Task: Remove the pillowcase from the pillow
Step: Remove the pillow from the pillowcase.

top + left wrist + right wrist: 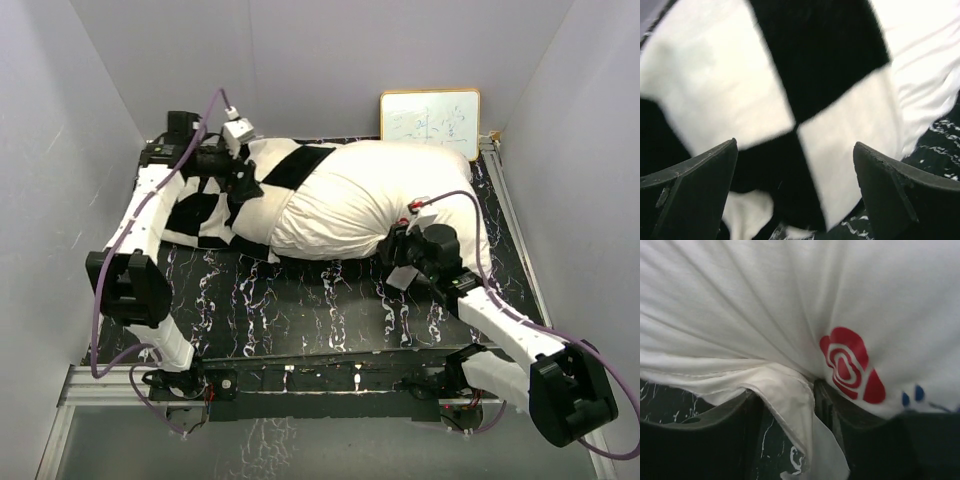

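The plump white pillow point(380, 200) lies across the back of the table, its left end still inside the black and cream checkered pillowcase point(215, 215). My left gripper point(240, 180) hovers over the pillowcase point(830, 60), open wide point(795, 145) with nothing held; the bare pillow point(925, 60) shows to its right. My right gripper point(398, 252) sits at the pillow's near edge. In the right wrist view its fingers stand apart point(782, 390), open, with a loose fold and white tag point(820, 450) of the pillow point(765, 300) hanging between them beside the red logo point(850, 365).
The black marbled tabletop point(300, 300) stretches in front of the pillow. A small whiteboard point(430, 120) leans against the back wall at the right. Grey walls close in on the left, back and right.
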### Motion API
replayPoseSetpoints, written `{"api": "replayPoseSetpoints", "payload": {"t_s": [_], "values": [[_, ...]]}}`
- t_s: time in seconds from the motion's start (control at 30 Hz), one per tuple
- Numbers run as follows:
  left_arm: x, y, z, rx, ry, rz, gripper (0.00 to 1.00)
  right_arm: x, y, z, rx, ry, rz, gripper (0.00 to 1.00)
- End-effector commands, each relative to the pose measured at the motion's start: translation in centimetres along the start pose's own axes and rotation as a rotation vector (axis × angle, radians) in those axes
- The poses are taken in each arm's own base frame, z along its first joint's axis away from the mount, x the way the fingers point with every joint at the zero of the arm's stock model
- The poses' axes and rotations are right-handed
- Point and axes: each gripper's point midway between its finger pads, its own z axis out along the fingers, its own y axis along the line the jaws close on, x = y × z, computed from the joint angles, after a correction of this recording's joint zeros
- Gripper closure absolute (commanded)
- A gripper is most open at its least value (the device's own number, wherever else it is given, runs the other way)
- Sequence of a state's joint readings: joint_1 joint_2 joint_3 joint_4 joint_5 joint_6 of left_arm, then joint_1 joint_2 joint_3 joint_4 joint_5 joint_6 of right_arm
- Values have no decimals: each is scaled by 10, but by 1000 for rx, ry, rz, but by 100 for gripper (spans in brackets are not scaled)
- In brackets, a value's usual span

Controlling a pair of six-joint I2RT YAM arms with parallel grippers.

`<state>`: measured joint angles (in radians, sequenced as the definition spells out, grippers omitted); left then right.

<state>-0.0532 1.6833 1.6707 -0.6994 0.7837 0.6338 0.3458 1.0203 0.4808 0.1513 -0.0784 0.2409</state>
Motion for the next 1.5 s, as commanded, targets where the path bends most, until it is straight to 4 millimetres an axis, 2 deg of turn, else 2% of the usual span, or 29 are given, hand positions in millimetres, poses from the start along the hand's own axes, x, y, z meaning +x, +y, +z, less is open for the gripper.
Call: {"api": "replayPoseSetpoints", "payload": {"t_s": [0.0, 0.03, 0.07, 0.1, 0.17, 0.2, 0.23, 0.27, 0.3, 0.33, 0.37, 0.47, 0.53, 0.63, 0.73, 0.83, 0.9, 1.0, 1.07, 1.13, 1.17, 1.23, 1.27, 1.37, 1.47], "values": [[-9, -34, 45, 114, 27, -39, 6, 47, 41, -4, -146, 224, 65, 44], [-3, -39, 54, 123, 50, -31, 11, 44, 49, -7, -179, 242, 67, 39], [3, -45, 61, 134, 71, -21, 17, 32, 60, -12, -227, 229, 65, 33], [11, -51, 66, 146, 93, -7, 23, 10, 72, -17, -279, 183, 63, 28], [32, -67, 73, 180, 157, 65, 32, -49, 92, -28, -337, 43, 65, 19], [50, -82, 72, 220, 222, 95, 37, -81, 98, -31, -340, -16, 53, 14], [67, -95, 72, 264, 285, 149, 45, -109, 101, -32, -328, -57, 32, 10], [87, -108, 72, 296, 362, 191, 61, -139, 104, -31, -317, -84, 10, 9], [102, -115, 71, 306, 419, 226, 73, -158, 103, -24, -298, -85, -11, 8], [113, -119, 69, 313, 459, 255, 82, -189, 103, -14, -261, -112, -36, 7], [123, -124, 66, 328, 484, 273, 89, -202, 97, -9, -227, -119, -42, 6], [138, -142, 55, 362, 512, 334, 96, -249, 71, 28, -129, -152, -38, 6], [152, -155, 48, 384, 554, 402, 96, -267, 50, 53, -57, -155, -17, 8], [175, -168, 40, 387, 630, 492, 97, -274, 14, 85, 127, -138, -28, 10], [193, -178, 33, 400, 666, 502, 98, -263, -13, 99, 257, -108, -47, 10], [199, -184, 30, 404, 668, 477, 97, -245, -29, 100, 323, -55, -104, 10], [199, -188, 29, 415, 661, 453, 95, -232, -41, 94, 369, -21, -169, 9], [199, -192, 31, 418, 658, 431, 94, -223, -45, 86, 353, 2, -224, 6], [197, -192, 32, 417, 657, 421, 94, -211, -35, 84, 240, 46, -213, 7], [194, -195, 32, 420, 646, 409, 90, -197, -13, 81, 93, 84, -195, 11], [193, -196, 32, 421, 640, 404, 84, -192, 2, 77, 6, 91, -189, 13], [186, -198, 31, 421, 619, 393, 65, -183, 30, 64, -146, 80, -168, 16], [183, -200, 30, 424, 609, 389, 60, -181, 44, 55, -226, 66, -161, 18], [163, -208, 21, 450, 560, 386, 37, -166, 78, 27, -424, 60, -150, 20], [116, -213, 6, 486, 412, 344, 13, -146, 94, 6, -542, 108, -152, 25]]}}
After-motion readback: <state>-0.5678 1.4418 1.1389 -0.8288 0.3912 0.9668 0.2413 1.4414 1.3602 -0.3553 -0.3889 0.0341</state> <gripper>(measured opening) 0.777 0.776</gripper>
